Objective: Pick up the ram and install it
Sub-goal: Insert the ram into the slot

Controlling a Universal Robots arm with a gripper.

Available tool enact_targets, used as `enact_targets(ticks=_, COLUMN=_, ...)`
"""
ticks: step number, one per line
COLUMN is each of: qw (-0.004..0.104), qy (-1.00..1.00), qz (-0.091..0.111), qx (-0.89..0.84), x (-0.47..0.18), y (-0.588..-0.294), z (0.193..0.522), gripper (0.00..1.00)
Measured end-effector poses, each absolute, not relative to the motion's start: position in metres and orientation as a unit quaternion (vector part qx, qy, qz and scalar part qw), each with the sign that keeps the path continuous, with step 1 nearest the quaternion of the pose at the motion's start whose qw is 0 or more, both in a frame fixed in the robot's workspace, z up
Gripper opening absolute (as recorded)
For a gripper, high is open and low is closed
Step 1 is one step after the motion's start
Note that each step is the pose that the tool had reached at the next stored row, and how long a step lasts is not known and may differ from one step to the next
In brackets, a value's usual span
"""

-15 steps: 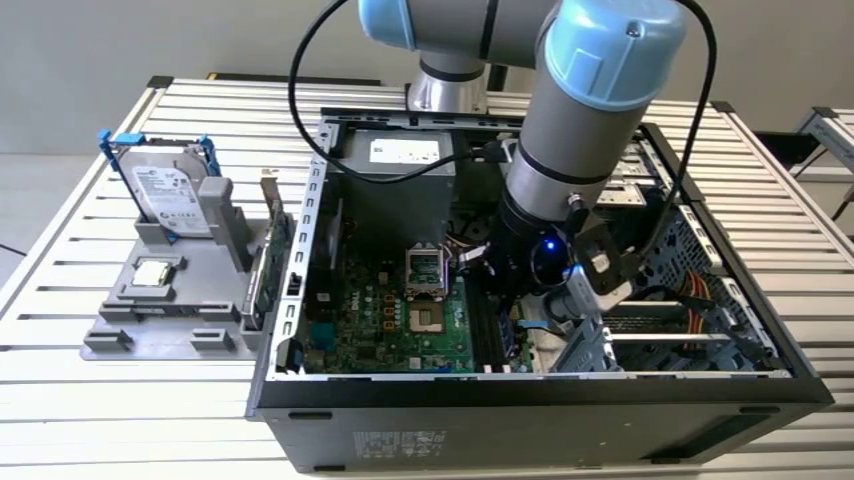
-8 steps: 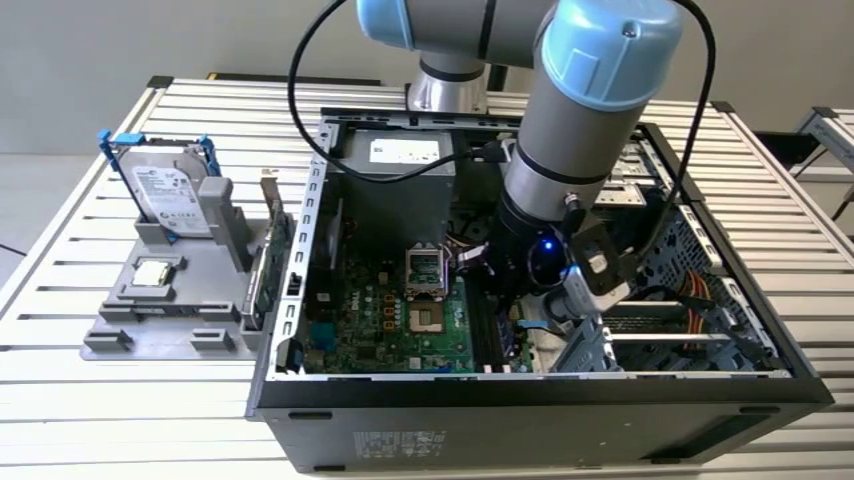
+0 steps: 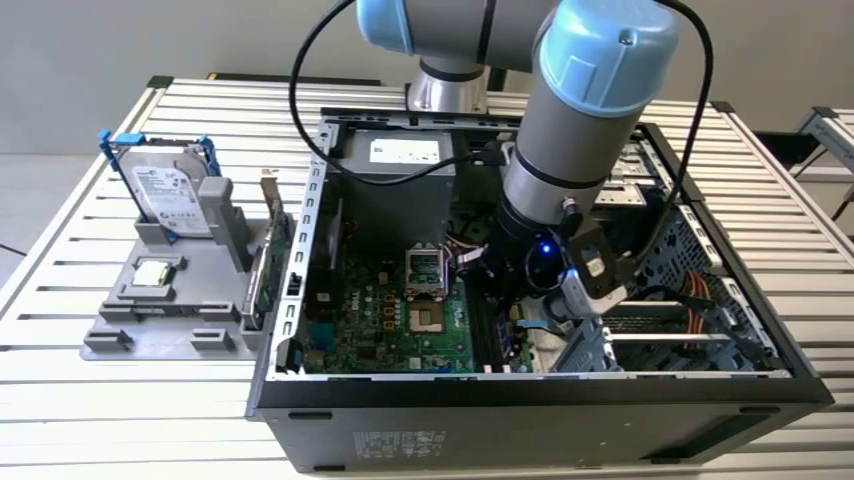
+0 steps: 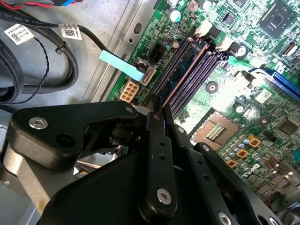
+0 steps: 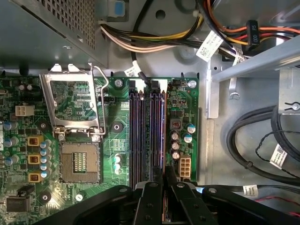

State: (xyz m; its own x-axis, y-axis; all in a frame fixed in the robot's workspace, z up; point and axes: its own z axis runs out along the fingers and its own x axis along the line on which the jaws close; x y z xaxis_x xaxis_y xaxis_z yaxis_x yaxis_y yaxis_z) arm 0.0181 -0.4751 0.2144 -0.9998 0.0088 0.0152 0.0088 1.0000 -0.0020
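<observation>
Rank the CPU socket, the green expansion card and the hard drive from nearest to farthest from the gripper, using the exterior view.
Measured from the gripper, shut on the ram inside the case:
1. CPU socket: on the motherboard, just beside the gripper.
2. Green expansion card: outside the case wall, toward the exterior view's left.
3. Hard drive: upright, farther left still.

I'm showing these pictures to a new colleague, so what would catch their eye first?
The robot arm plunging into the open computer case, its gripper closed on the ram over the motherboard's memory slots. Next, the hard drive standing in a grey holder at the exterior view's left.
</observation>
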Motion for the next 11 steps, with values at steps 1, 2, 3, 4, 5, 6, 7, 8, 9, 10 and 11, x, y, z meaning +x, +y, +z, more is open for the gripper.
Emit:
enact_targets(ticks=1, qw=0.008, qy=-1.0, qz=0.001, qx=-0.004, x=0.0181, y=-0.4751, z=0.214, gripper=0.0)
enact_targets(ticks=2, qw=0.008, qy=-1.0, qz=0.001, qx=-0.005, x=0.0181, y=-0.4751, z=0.2135, gripper=0.0)
enact_targets(ticks=3, qw=0.008, qy=-1.0, qz=0.001, qx=-0.005, x=0.0181, y=-0.4751, z=0.213, gripper=0.0)
enact_targets(ticks=4, qw=0.008, qy=-1.0, qz=0.001, qx=-0.005, x=0.0181, y=-0.4751, z=0.2128, gripper=0.0)
enact_targets(ticks=5, qw=0.008, qy=-1.0, qz=0.001, qx=-0.005, x=0.0181, y=-0.4751, z=0.2126, gripper=0.0)
enact_targets(ticks=6, qw=0.008, qy=-1.0, qz=0.001, qx=-0.005, x=0.0182, y=-0.475, z=0.212, gripper=0.0)
enact_targets(ticks=7, qw=0.008, qy=-1.0, qz=0.001, qx=-0.005, x=0.0181, y=-0.4751, z=0.2118, gripper=0.0)
enact_targets(ticks=8, qw=0.008, qy=-1.0, qz=0.001, qx=-0.005, x=0.0181, y=-0.4751, z=0.2118, gripper=0.0)
enact_targets(ticks=9, qw=0.008, qy=-1.0, qz=0.001, qx=-0.005, x=0.0182, y=-0.4751, z=0.2118, gripper=0.0)
enact_targets(ticks=10, qw=0.008, qy=-1.0, qz=0.001, qx=-0.005, x=0.0181, y=-0.4751, z=0.2118, gripper=0.0)
enact_targets(ticks=11, qw=0.008, qy=-1.0, qz=0.001, qx=-0.005, x=0.0182, y=-0.4751, z=0.2118, gripper=0.0)
